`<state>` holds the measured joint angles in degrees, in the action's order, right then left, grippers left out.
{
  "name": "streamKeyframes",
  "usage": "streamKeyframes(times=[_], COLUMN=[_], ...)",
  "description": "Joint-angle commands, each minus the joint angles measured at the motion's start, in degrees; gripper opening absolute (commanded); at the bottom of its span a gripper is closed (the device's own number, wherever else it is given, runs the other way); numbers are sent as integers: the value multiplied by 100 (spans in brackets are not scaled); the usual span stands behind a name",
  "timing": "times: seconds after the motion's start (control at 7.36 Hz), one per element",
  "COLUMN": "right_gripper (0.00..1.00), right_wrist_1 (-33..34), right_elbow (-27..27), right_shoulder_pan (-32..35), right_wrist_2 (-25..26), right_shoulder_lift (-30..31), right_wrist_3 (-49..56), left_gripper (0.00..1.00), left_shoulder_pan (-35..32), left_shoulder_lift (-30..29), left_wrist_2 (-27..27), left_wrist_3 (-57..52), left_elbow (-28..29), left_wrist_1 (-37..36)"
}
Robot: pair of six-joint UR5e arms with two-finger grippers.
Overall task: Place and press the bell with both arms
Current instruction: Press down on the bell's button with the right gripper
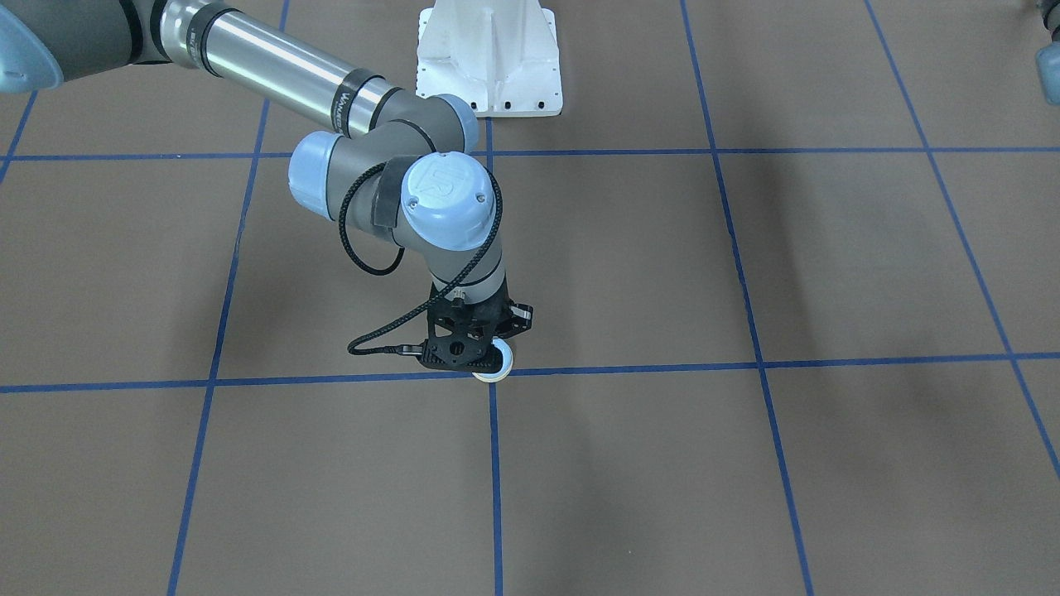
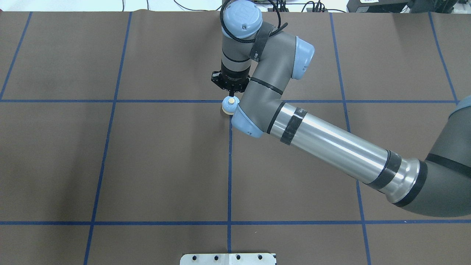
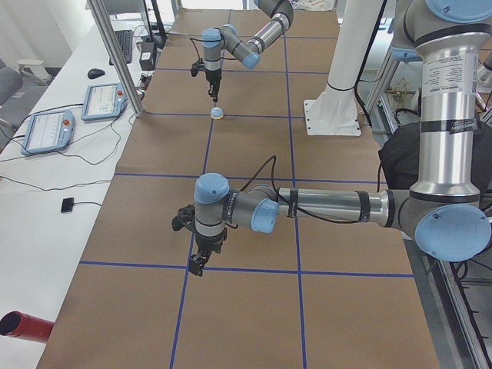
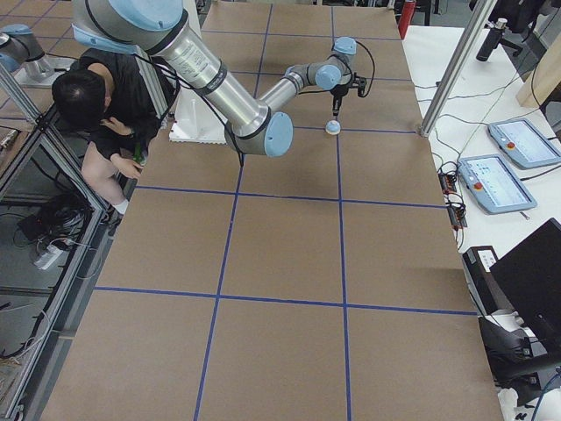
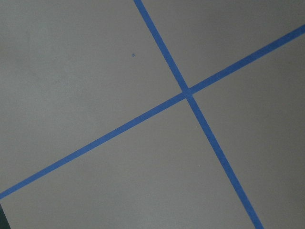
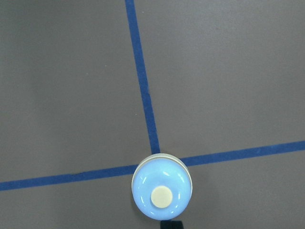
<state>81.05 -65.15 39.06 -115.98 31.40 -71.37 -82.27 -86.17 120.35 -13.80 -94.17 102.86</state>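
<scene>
The bell (image 2: 229, 106), light blue with a cream button, stands on the brown table at a crossing of blue tape lines. It also shows in the right wrist view (image 6: 162, 193) and, half hidden behind the gripper, in the front view (image 1: 498, 369). My right gripper (image 2: 231, 94) points straight down just above the bell, clear of it, fingers together and empty. My left gripper (image 3: 197, 264) hangs well above another tape crossing, far from the bell. It shows only in the left side view, so I cannot tell its state. The left wrist view shows only table and tape.
The white pedestal base (image 1: 489, 66) is bolted at the robot's side of the table. Teach pendants (image 3: 48, 131) and a red cylinder (image 3: 21, 326) lie along the operators' side. A metal post (image 3: 115, 54) stands there. A person (image 4: 105, 105) crouches beside the base.
</scene>
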Motion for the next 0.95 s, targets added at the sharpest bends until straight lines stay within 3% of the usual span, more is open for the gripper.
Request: streamKeyframes(times=[0.0,0.82], right_gripper=[0,0], right_wrist_1=[-168,-177], right_elbow=[345,547], right_shoulder_pan=[-12,-100], right_wrist_2=[40,145], right_shoulder_lift=[-151,-134], right_wrist_3=[0,9], left_gripper=[100,100], left_shoulder_pan=[0,9], left_shoulder_lift=[4,-5], left_wrist_2=[6,-2], left_wrist_3=[0,0], left_elbow=[-4,4], left_wrist_1=[-3,-3])
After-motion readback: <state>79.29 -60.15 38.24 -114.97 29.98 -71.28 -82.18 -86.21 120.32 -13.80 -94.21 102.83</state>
